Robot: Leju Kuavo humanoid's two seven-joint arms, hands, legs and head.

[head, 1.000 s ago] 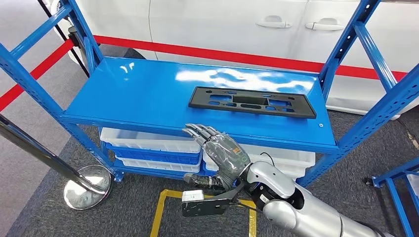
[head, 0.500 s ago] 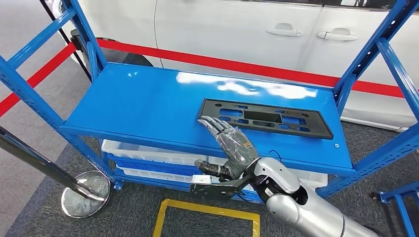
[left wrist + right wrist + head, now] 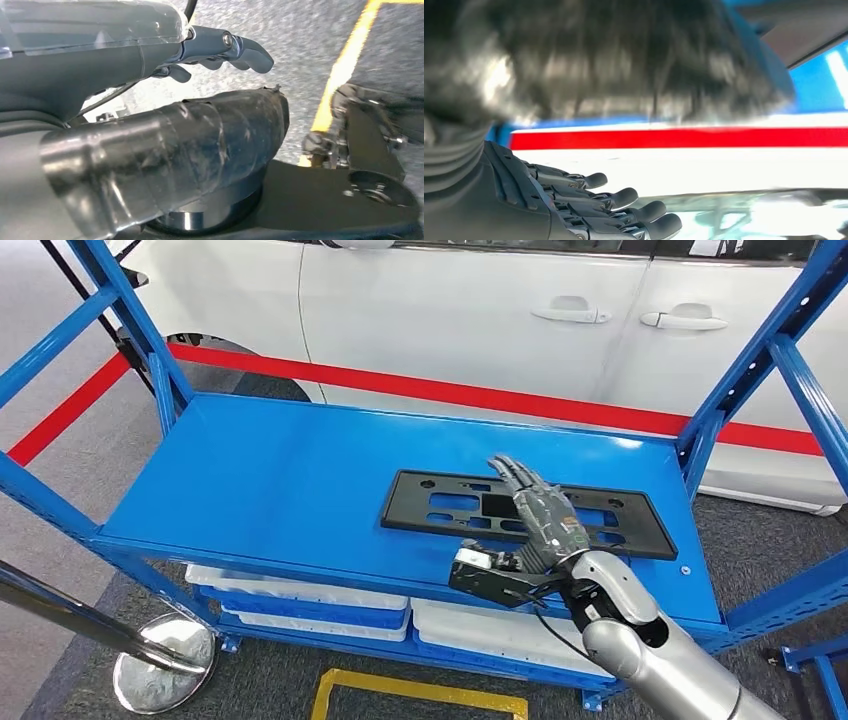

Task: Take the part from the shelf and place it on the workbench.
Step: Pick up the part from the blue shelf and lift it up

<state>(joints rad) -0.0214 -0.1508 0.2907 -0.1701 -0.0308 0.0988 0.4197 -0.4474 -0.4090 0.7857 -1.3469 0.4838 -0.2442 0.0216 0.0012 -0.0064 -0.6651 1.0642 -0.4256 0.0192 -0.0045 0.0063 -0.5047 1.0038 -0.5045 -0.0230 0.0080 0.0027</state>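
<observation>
While the black part (image 3: 528, 514) lies flat on the blue shelf (image 3: 280, 480), right of centre in the head view, the right hand (image 3: 535, 515) now stretches over its middle, fingers extended and a little apart, grasping nothing; a second ago this hand was at the lower centre of the frame, in front of the shelf edge and below the part, and half a second ago its fingertips were only at the near left corner of the part; the whole picture has also shifted, so the camera moved too, and the part itself seems not displaced on the shelf; I judge that the reach is nearly finished and the grasp is the next step, not yet made; whether the palm already touches the part I cannot tell; in the right wrist view the fingers (image 3: 624, 197) are straight and free; the left hand (image 3: 220, 50) hangs over grey floor with a yellow line (image 3: 345, 65), fingers loosely curved, holding nothing; the white car (image 3: 450, 310) stands behind the shelf
</observation>
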